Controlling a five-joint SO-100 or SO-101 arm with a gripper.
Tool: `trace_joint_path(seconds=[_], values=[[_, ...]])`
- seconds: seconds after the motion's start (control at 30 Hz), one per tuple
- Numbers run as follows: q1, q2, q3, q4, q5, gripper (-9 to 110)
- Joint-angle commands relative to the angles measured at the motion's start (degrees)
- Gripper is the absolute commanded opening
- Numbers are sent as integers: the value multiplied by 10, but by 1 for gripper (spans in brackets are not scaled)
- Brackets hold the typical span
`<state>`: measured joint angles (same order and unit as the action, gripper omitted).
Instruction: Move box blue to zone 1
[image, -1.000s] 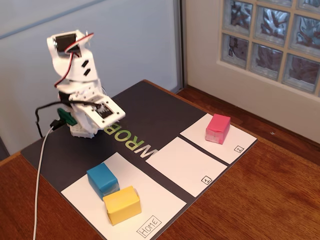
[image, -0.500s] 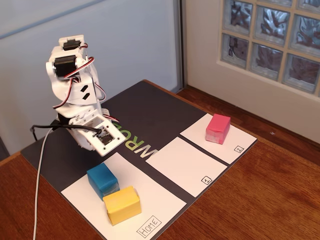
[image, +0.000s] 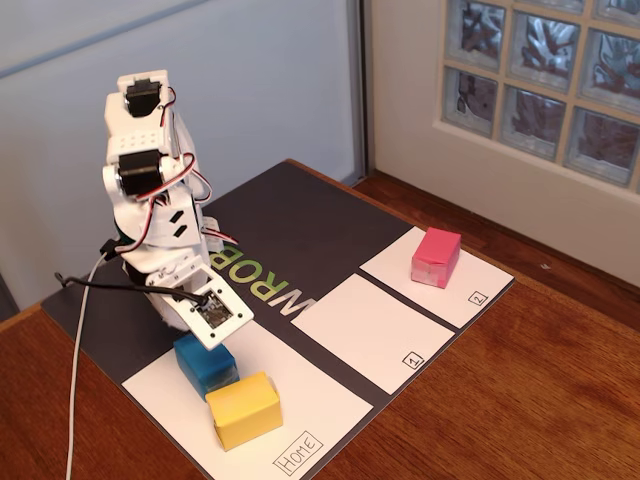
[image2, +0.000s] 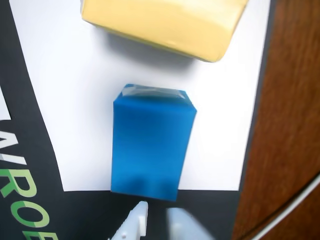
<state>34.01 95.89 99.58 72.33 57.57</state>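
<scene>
Just beyond the gripper (image2: 155, 220) tips lies the box blue (image2: 151, 142).

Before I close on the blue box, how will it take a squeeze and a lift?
The blue box looks like folded paper, so it is probably light and hollow; a hard squeeze may dent it. Its flat faces suggest it will sit and slide, not roll. The yellow block lies close beside it in the fixed view, so a sideways nudge could shove that too.
</scene>
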Motion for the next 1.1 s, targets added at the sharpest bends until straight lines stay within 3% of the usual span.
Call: trace_joint_path(seconds=[0.0, 0.13, 1.07], values=[[-17, 5, 6, -13, 10, 39], [-33, 4, 6, -18, 20, 49], [-66, -60, 105, -142, 47, 47]])
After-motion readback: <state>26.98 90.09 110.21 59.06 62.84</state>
